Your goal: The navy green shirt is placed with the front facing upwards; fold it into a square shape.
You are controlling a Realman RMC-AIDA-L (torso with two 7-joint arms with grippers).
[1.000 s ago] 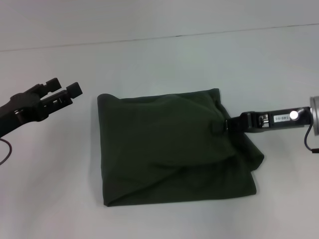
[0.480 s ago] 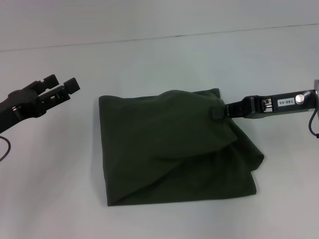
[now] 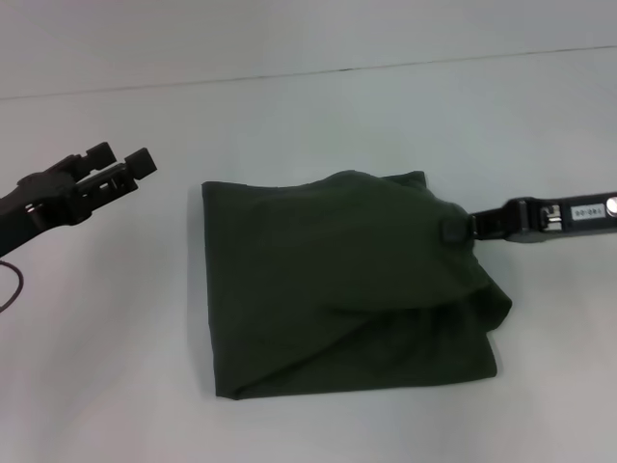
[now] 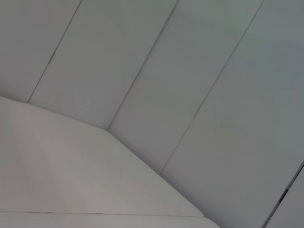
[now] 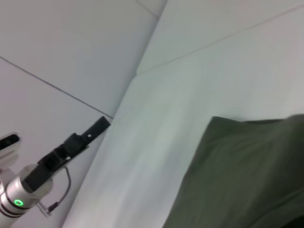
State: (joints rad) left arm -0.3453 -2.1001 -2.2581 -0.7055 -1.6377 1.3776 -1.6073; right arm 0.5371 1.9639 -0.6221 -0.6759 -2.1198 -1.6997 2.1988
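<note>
The navy green shirt (image 3: 347, 285) lies folded into a rough rectangle on the white table (image 3: 289, 106), plain green side up, no lettering showing. Its right side is bunched and lifted into a fold. My right gripper (image 3: 451, 230) is at the shirt's right edge, shut on the fabric there. My left gripper (image 3: 123, 159) is open and empty, held above the table to the left of the shirt, apart from it. The right wrist view shows the shirt (image 5: 247, 175) and, farther off, the left gripper (image 5: 97, 125). The left wrist view shows only table and wall.
The white table ends at a back edge against a pale panelled wall (image 3: 289, 39). Bare table surface lies all around the shirt. A thin cable (image 3: 10, 289) hangs by the left arm.
My right gripper has moved to the right with the fabric in it, and the shirt's upper layer and left edge have slid a little to the right. The left arm has barely moved.
</note>
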